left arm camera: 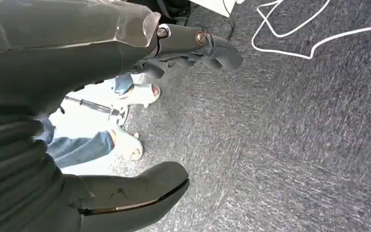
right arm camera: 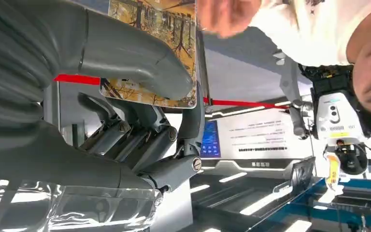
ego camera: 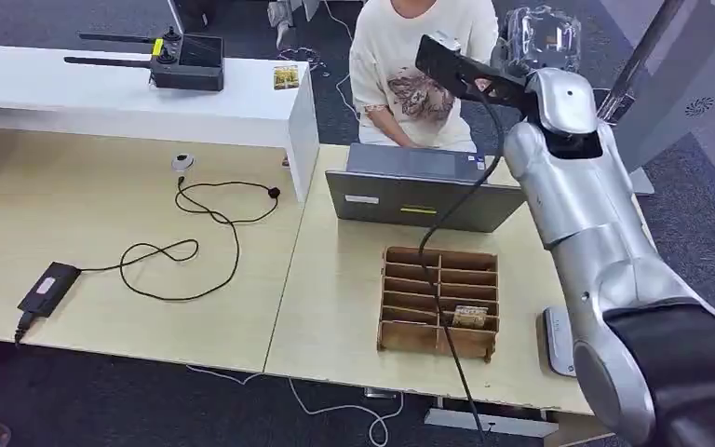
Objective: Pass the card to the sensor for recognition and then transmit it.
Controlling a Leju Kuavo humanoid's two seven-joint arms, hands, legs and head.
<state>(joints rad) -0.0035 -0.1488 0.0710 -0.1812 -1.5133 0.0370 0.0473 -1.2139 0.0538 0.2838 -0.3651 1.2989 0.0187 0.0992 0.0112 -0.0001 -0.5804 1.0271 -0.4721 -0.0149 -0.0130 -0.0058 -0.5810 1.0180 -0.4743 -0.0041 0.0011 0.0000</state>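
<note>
Card (right arm camera: pixel 162 29) pinched in right hand (right arm camera: pixel 140 111), thumb (right arm camera: pixel 135 63) on its printed face, fingers (right arm camera: pixel 193 121) behind. Arm (ego camera: pixel 568 186) raised over the desk (ego camera: pixel 335 279), hand up at the seated person (ego camera: pixel 410 65); person's hand (right arm camera: pixel 227 17) just beside the card's edge, contact unclear. Below: laptop (ego camera: pixel 419 196), wooden tray (ego camera: pixel 439 303) with one small item in a compartment. Left hand (left arm camera: pixel 125 121) hangs over carpet, fingers apart, holding nothing.
</note>
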